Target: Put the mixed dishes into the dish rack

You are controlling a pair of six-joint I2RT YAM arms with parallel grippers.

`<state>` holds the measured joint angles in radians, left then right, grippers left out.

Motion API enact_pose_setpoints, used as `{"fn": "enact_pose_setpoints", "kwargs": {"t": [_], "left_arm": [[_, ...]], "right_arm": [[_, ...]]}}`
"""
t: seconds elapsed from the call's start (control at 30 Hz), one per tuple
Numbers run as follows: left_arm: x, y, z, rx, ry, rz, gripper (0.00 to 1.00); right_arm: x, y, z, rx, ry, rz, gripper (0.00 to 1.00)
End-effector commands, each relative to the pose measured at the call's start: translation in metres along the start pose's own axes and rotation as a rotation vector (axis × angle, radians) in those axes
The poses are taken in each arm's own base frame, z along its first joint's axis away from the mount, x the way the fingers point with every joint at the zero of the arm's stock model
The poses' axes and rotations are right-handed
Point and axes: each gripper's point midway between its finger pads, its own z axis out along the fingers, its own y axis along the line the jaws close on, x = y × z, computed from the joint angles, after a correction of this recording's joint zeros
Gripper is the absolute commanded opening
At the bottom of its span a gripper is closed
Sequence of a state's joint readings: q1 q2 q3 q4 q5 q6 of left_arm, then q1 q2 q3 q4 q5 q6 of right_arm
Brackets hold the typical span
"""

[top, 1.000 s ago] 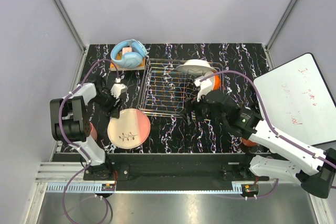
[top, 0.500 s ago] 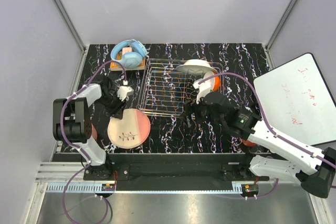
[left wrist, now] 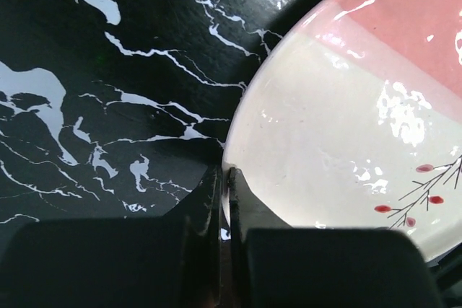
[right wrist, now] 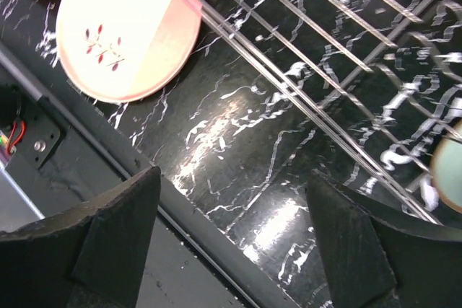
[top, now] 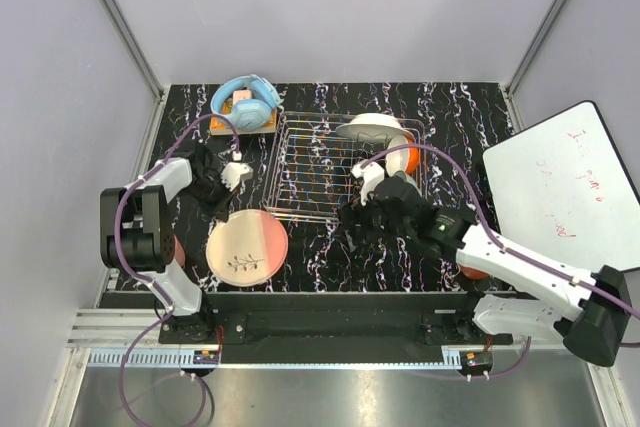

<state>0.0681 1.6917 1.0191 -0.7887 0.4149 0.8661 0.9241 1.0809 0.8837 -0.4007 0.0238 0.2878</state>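
Note:
The pink-and-cream plate (top: 247, 248) (left wrist: 346, 128) with a leaf sprig lies flat on the black marbled table, near left. My left gripper (top: 224, 197) (left wrist: 224, 182) is shut on its far-left rim, one finger over the cream glaze and one outside the edge. The silver wire dish rack (top: 320, 175) (right wrist: 325, 48) sits mid-table with a pale bowl (top: 368, 128) and an orange-red mug (top: 411, 157) at its far right. My right gripper (top: 356, 223) (right wrist: 234, 239) hovers open over bare table beside the rack's near edge, holding nothing. The plate (right wrist: 123, 30) also shows in its view.
Blue headphones (top: 246, 102) rest on a small board at the back left. A white board (top: 565, 187) leans at the right. A pink cup (top: 176, 247) stands beside the left arm's base. An orange object (top: 476, 270) is partly hidden under the right arm.
My left gripper has shut on the plate's rim. The right arm has shifted left along the rack's near edge with its jaws still apart.

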Motion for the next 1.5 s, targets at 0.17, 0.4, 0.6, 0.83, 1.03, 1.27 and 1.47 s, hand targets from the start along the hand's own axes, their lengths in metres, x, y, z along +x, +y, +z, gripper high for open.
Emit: {"fn": "enact_pose_setpoints", "kwargs": {"t": [0.17, 0.4, 0.6, 0.83, 1.03, 1.27, 1.47], "left_arm": [[0.018, -0.038, -0.007, 0.121, 0.061, -0.023, 0.0], [0.004, -0.041, -0.02, 0.112, 0.021, -0.01, 0.0], [-0.015, -0.047, -0.034, 0.103, -0.024, 0.026, 0.0], [-0.037, -0.058, -0.047, 0.101, -0.051, 0.082, 0.0], [-0.047, -0.068, -0.055, 0.089, -0.057, 0.139, 0.0], [-0.05, -0.076, -0.06, 0.081, -0.058, 0.187, 0.0], [-0.056, -0.083, -0.065, 0.082, -0.069, 0.217, 0.0]], "right_arm": [[0.008, 0.038, 0.038, -0.215, 0.045, -0.058, 0.93], [0.031, 0.046, 0.067, -0.289, 0.154, -0.132, 1.0], [0.036, 0.051, 0.092, -0.344, 0.141, -0.172, 1.0], [0.026, 0.066, 0.131, -0.442, 0.027, -0.223, 1.0], [0.036, 0.077, 0.161, -0.52, 0.032, -0.224, 1.0], [0.051, 0.081, 0.174, -0.572, 0.049, -0.202, 1.0], [0.056, 0.083, 0.173, -0.596, 0.051, -0.185, 1.0]]}}
